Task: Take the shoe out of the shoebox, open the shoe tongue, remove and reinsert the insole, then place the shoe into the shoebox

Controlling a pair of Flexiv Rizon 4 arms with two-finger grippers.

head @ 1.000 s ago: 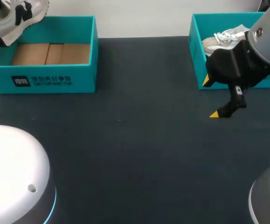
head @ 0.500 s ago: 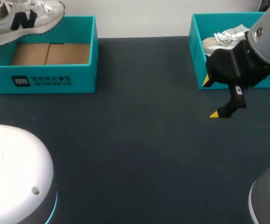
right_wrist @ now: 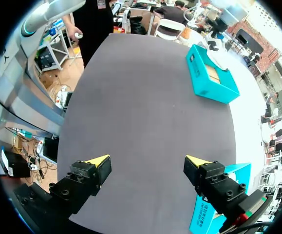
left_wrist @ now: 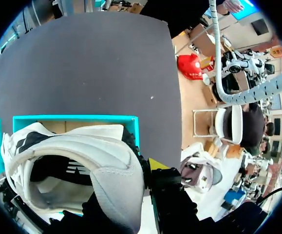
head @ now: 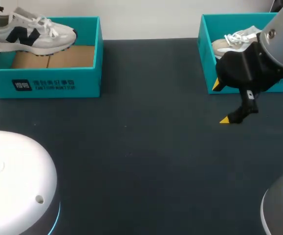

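Observation:
A white and grey sneaker point(head: 29, 33) with a dark logo hangs level over the left teal shoebox point(head: 48, 83), toe pointing right. My left gripper point(left_wrist: 141, 168) is shut on its heel collar; one yellow tip shows outside the heel and the other finger is hidden inside the shoe point(left_wrist: 77, 161). The box's brown cardboard floor shows under it. My right gripper point(head: 219, 103) stands open above the bare table, just in front of the right teal shoebox point(head: 207, 58). Nothing lies between its fingers point(right_wrist: 98, 162).
A second white sneaker point(head: 234, 39) lies in the right shoebox, partly hidden by my right arm. The dark table point(head: 131, 147) stretches between the two boxes. In the right wrist view the left shoebox point(right_wrist: 211, 73) sits far ahead of the open gripper.
The sneaker has swung from a tilted pose at the picture's corner to level, and moved right and down over the left box. The right arm has not moved.

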